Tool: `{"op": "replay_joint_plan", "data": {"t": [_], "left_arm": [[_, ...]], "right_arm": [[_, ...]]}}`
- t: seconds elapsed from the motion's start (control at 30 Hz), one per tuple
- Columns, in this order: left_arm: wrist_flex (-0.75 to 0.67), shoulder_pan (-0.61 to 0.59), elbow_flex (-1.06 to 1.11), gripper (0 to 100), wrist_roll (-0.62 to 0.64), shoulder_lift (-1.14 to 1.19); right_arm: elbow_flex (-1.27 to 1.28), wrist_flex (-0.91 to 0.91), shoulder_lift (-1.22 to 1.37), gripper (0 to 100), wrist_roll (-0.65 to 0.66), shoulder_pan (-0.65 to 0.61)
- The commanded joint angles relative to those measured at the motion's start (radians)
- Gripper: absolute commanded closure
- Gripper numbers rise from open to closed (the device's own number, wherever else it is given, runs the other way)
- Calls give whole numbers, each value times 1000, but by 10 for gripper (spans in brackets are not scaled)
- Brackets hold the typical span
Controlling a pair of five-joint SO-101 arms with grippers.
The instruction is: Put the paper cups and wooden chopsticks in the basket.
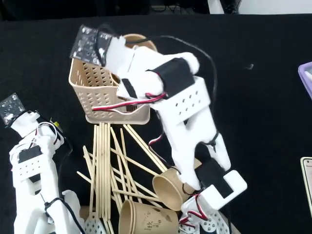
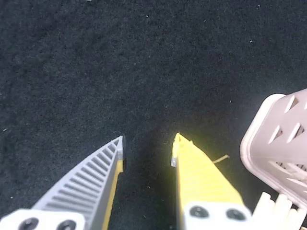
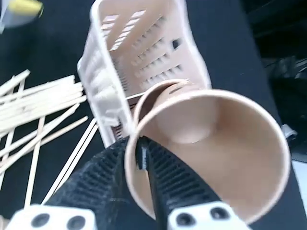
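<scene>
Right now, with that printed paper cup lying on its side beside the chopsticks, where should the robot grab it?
Probably the rim of the cup: it lies on its side, mouth toward the left arm, so the open left tool could slip one finger inside, one outside. The round wall might roll or crush. The right tool holds another cup by its rim that way.

No legible txt, nos. or signs anywhere. Tan paper cup (image 1: 146, 220), lying on its side at approx. 6 o'clock of the black worktop (image 1: 253, 107) in the high view, has a small dark printed mark on its wall. It's too small and faint to read, so can't tell if letters or a drawing.
</scene>
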Motion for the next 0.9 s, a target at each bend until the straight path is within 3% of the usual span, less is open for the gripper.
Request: {"op": "replay_joint_plan", "data": {"t": [0.0, 0.27, 0.47, 0.63, 0.87], "left_arm": [[-18, -7, -19, 830, 2, -23], [-18, -7, -18, 830, 2, -23], [-18, -7, -16, 830, 2, -23], [-18, -7, -16, 830, 2, -23], [-18, -7, -16, 830, 2, -23]], "right_arm": [[53, 31, -81, 988, 37, -43], [122, 31, -134, 963, 20, -52], [47, 31, -163, 734, -94, -54], [77, 31, -282, 774, -198, -51], [433, 29, -555, 779, -206, -57]]}}
